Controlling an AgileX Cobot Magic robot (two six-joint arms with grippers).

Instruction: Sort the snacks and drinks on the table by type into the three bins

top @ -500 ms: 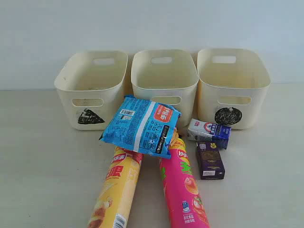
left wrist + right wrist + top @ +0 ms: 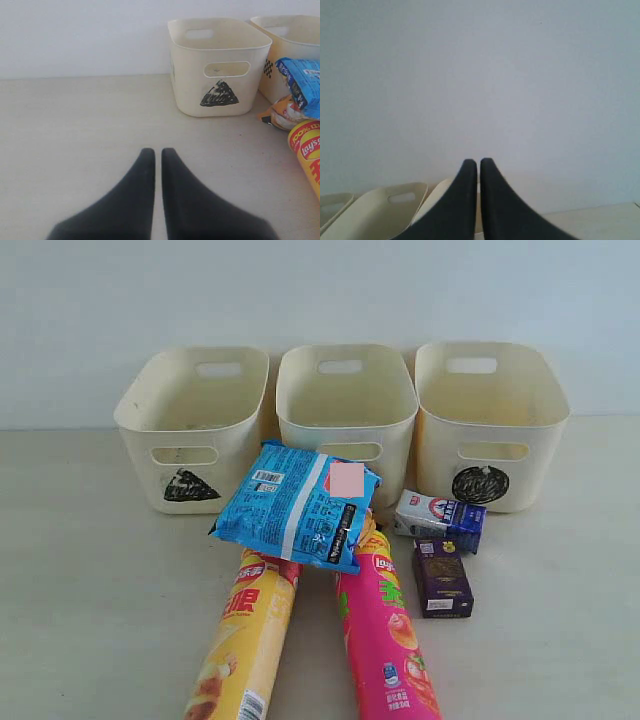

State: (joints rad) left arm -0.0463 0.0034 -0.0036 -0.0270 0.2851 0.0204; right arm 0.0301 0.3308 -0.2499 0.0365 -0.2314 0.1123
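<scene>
- Exterior view: you've got a pale beige desk (image 2: 90,590), matte and faintly streaked, running back to a plain off-white wall (image 2: 320,290). Neither hand shows up here.
- Three cream bins stand in a row along the wall: triangle bin (image 2: 140,440) on the left, middle bin (image 2: 345,437), and circle bin (image 2: 530,455) on the right. From here the middle one's mark is hidden.
- The blue packet (image 2: 298,505) leans up against the front of the middle bin, tilted, with its long side running across the view. A bit of the orange packet (image 2: 368,530) pokes out from under its right edge.
- The yellow tube (image 2: 245,640) and pink tube (image 2: 385,635) both lie flat, long axes running from the near edge back toward the bins. Their far ends lean in toward each other and tuck in at the blue packet.
- The white-blue carton (image 2: 440,520) lies on its side in front of the circle bin, long axis across the view. The dark purple carton (image 2: 442,578) lies flat just in front of it, long axis front to back.
- Left wrist view: your left hand (image 2: 156,155) has its fingers together with only a sliver between them, gripping nothing, above bare desk. The triangle bin is ahead, well apart. The next bin shows a dark checkered mark, and the tube's top end reads Lay's.
- Right wrist view: your right hand (image 2: 474,162) is pressed together too, holding nothing. It's mostly wall, with a few bin rims low down. I can't tell which bins.
</scene>
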